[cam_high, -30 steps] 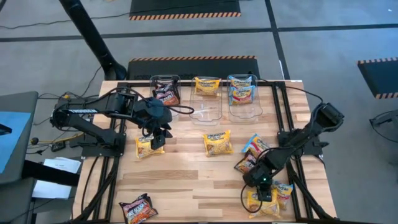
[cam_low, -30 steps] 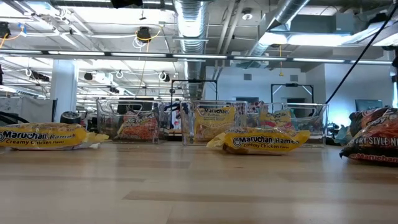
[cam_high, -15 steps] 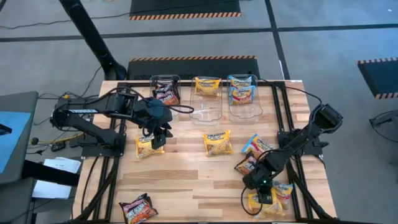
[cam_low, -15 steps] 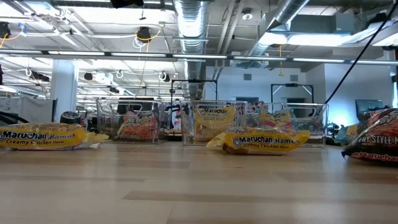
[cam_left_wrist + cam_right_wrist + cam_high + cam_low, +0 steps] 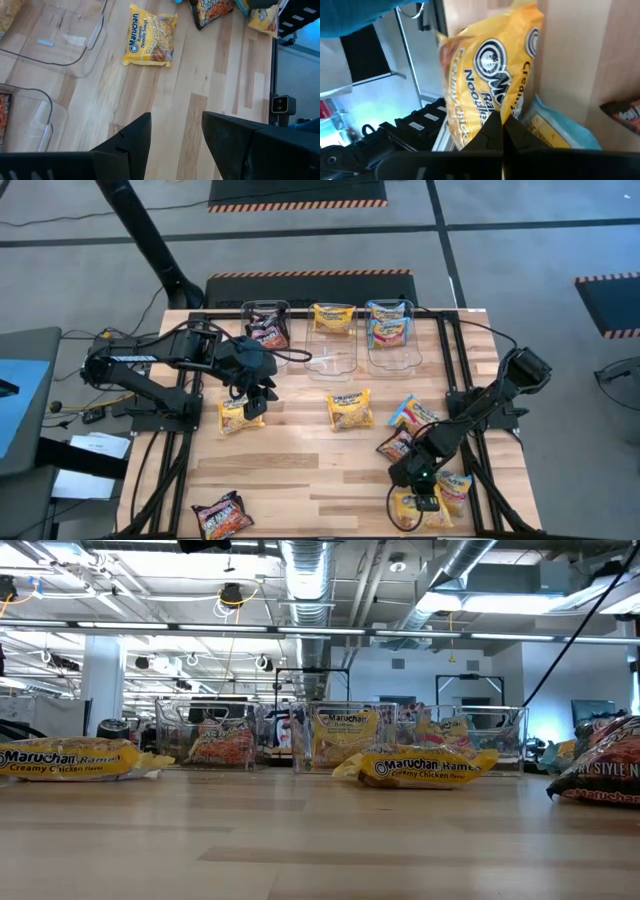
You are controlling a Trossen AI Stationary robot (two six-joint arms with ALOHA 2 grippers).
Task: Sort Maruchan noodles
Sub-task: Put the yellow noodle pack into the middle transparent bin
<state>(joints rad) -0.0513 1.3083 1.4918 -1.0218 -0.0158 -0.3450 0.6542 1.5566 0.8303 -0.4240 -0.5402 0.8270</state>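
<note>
Maruchan noodle packets lie scattered on the wooden table. My right gripper (image 5: 425, 498) is shut on a yellow packet (image 5: 408, 510) near the table's near right corner; that packet lies over a light blue-and-pink packet (image 5: 555, 132). My left gripper (image 5: 175, 140) hangs open above the table's left half, over another yellow packet (image 5: 236, 417), touching nothing. Further packets: yellow (image 5: 350, 409) mid-table, light blue (image 5: 412, 413), dark (image 5: 398, 444), and dark (image 5: 222, 514) at the near left. My right gripper pinches the yellow packet by its crinkly edge (image 5: 504, 114) between its two shut fingers. The fingers slant downward from above. The packet rises tilted beyond the fingertips, with its lower side against the light blue-and-pink packet.
Three clear tubs stand along the far edge: the left one (image 5: 266, 328) holds a dark packet, the middle one (image 5: 333, 352) a yellow one, the right one (image 5: 392, 352) light blue ones. Black frame rails (image 5: 455, 370) run along both table sides. Bare wood lies across the near middle.
My right gripper has shut on the yellow packet's edge, and its wrist has rolled a little. The packet has shifted slightly under it. My left arm has kept still.
</note>
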